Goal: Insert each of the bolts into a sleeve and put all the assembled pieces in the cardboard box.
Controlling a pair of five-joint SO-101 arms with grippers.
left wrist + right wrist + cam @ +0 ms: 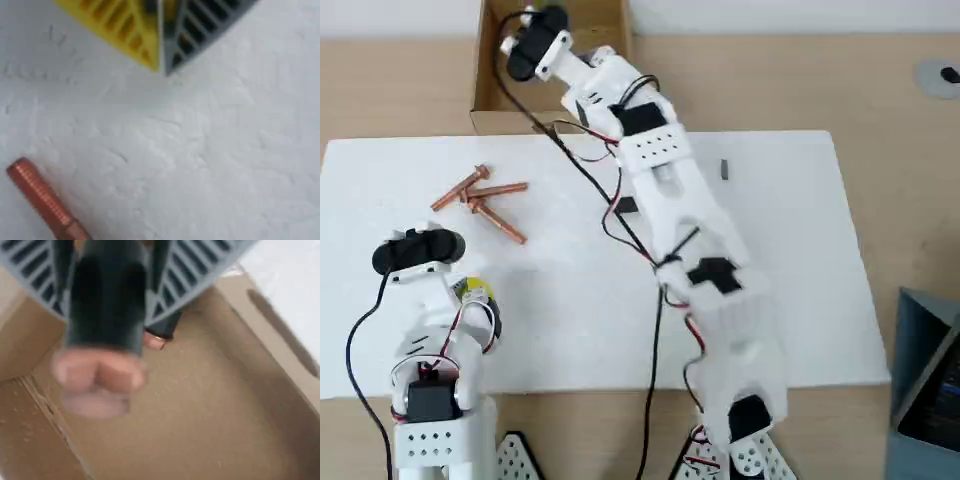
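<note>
At the near left of the white mat [770, 300], the left gripper [162, 62] points down at the mat. Its yellow and grey fingers are pressed together at the tips with nothing between them. A single copper bolt [40, 200] lies on the mat near those tips but clear of them, threaded end up in the left wrist view. A little farther back and slightly right, the loose copper bolts [496, 189] lie in a small crossed cluster on the mat, touching one another. Beyond the mat's far edge stands the cardboard box [478, 70], open on the wooden table [880, 100]. The right arm stretches diagonally from the near right all the way to the box. The right gripper [112, 310] hangs over the inside of the box, its grey fingers pinching a dark sleeve [102, 330]. A copper-pink bolt end [97, 382] sticks out of the sleeve, blurred. Just beyond it, another dark piece with a copper tip [159, 337] sits lower in the box, too blurred to tell more. Right of the arm, a spare sleeve [725, 169] lies alone on the far part of the mat. At the near right edge of the table stands a grey bin [925, 400].
</note>
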